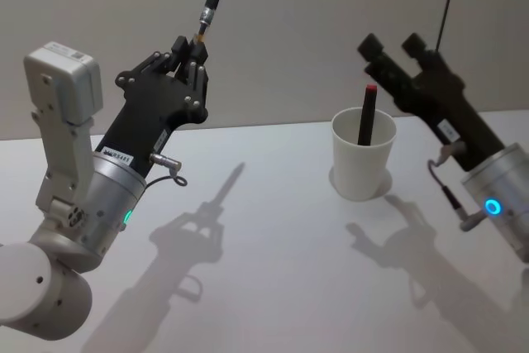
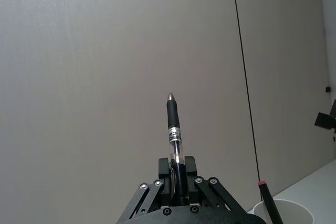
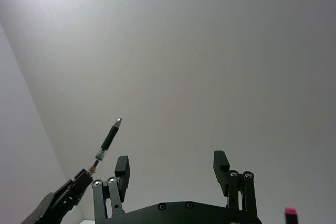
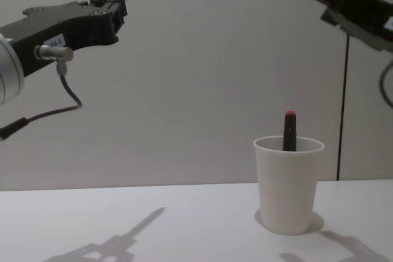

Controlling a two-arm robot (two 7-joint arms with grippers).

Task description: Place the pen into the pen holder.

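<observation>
Two arms are raised, both grippers off the white table [image 1: 273, 270].

Left side: the left gripper [image 1: 188, 47] is high above the table's left part. Its fingers are pinched narrow on the pen [image 1: 211, 2]. The hold is on the clear lower barrel. The black grip section and pointed tip stick out past the fingertips, aimed up and a little to the right. In the left wrist view the pen runs straight out from between the fingers, toward the wall. A small green light [image 1: 126, 217] shows on the left wrist. The pen is in the air, well apart from the cup, left of it and higher.

Centre-right: the pen holder [image 1: 362, 159], a white tapered paper cup with a rolled rim, stands upright on the table. Inside it is a second pen [image 1: 366, 113], dark, close to upright, with its red end above the rim.

Right side: the right gripper [image 1: 391, 45] is raised just right of the pen holder and above it. Its fingers are spread wide and hold nothing. A blue ring light [image 1: 493, 207] shows on that wrist.

Shadows of both grippers fall on the tabletop.
</observation>
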